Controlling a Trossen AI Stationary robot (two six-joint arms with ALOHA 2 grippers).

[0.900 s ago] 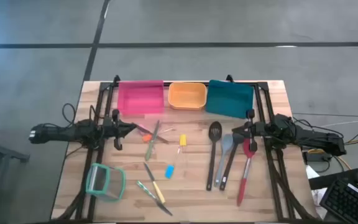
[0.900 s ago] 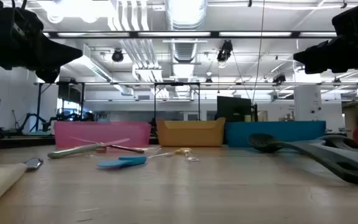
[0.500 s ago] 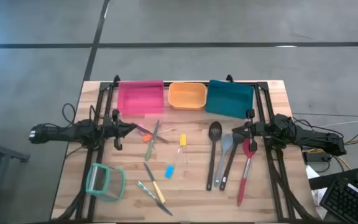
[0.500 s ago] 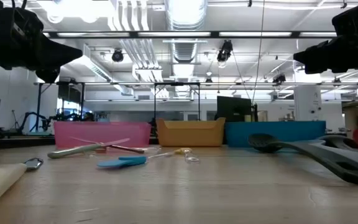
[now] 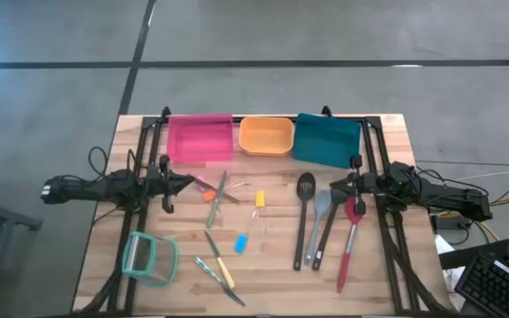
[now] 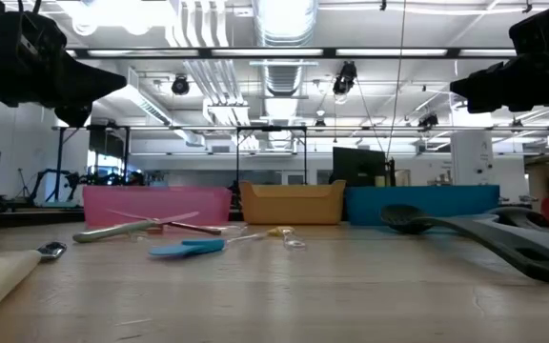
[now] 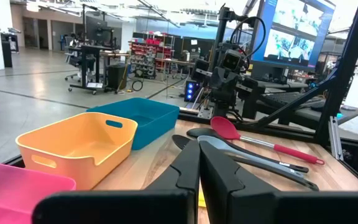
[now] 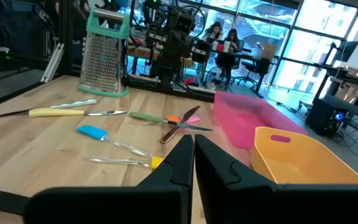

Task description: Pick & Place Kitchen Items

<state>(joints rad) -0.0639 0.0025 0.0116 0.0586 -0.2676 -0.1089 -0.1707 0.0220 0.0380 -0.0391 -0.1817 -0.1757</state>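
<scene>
The left end effector (image 5: 186, 182) hangs above the left side of the table (image 5: 387, 132), with its fingers pressed together and nothing between them. The right end effector (image 5: 336, 187) hangs above the right side, also clenched on nothing, just over the heads of the long utensils. The black spoon (image 5: 303, 216), the grey spatula (image 5: 316, 225) and the red-handled spoon (image 5: 350, 243) lie side by side on the table below it. Near the middle lie the blue piece (image 5: 241, 243), the yellow piece (image 5: 259, 200) and the yellow-handled knife (image 5: 222, 270). The pink bin (image 5: 200, 138), orange bin (image 5: 266, 135) and teal bin (image 5: 327, 140) stand along the far edge.
</scene>
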